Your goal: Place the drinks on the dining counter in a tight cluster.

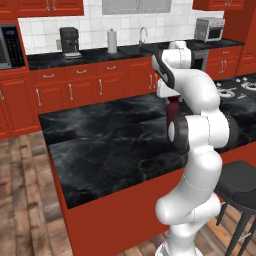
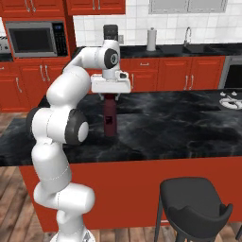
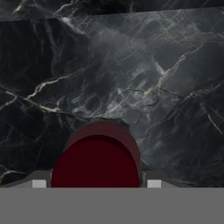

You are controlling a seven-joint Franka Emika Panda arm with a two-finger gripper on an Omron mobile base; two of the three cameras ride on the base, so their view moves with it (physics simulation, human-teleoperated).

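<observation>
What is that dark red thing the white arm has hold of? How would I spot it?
Find the long black-marble dining counter on its red base, with a dark stool in front. Over its middle the gripper reaches down onto an upright maroon bottle standing on the slab. It is the lone object on that stretch, its top clasped in the gripper.

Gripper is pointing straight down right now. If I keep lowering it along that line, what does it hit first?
The maroon bottle, which stands directly under the gripper with its neck already between the fingers. Below it lies the dining counter. Whether the bottle's base already touches the slab is hard to tell.
</observation>
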